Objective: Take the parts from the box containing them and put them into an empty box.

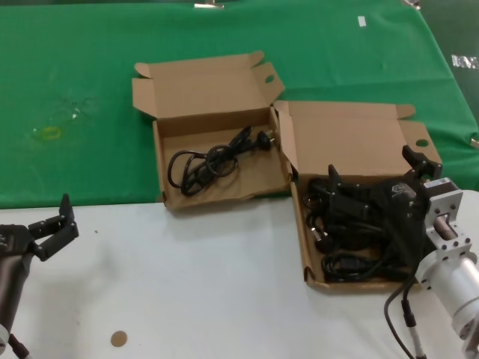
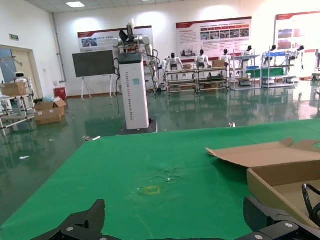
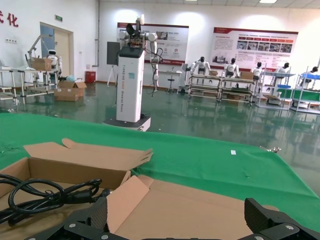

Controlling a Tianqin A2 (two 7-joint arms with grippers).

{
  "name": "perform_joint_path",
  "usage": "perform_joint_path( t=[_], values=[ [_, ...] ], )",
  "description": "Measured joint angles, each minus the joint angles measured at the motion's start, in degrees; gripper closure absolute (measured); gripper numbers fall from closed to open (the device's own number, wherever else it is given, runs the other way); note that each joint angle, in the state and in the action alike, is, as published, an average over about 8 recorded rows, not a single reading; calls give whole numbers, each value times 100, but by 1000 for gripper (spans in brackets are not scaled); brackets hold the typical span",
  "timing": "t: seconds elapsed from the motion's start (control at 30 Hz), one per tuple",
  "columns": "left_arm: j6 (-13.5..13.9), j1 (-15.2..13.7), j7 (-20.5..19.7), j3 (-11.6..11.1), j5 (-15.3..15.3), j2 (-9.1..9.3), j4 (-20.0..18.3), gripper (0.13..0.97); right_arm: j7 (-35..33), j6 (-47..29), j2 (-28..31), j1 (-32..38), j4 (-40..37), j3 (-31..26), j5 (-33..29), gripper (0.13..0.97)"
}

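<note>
Spanning a green cloth (image 1: 90, 75) and white table (image 1: 194, 284), two boxes sit; both grippers, left (image 1: 56, 224) and right (image 1: 374, 176), spread open.

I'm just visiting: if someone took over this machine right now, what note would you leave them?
Right end effector: open, above the full box on the right, over its pile of cords, gripping nothing.
Left end effector: open, idle over the white table at the near left.
Done: one cord lies in the other box.
Left: move the rest of the pile across.
</note>
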Motion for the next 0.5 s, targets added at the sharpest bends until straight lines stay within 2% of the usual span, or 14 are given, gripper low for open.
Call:
perform_joint_path(
  t=[0.5],
  values=[
    [0, 0, 0, 0, 0, 0, 0, 132, 0, 0, 0, 0, 0, 0, 0, 129]
  ],
)
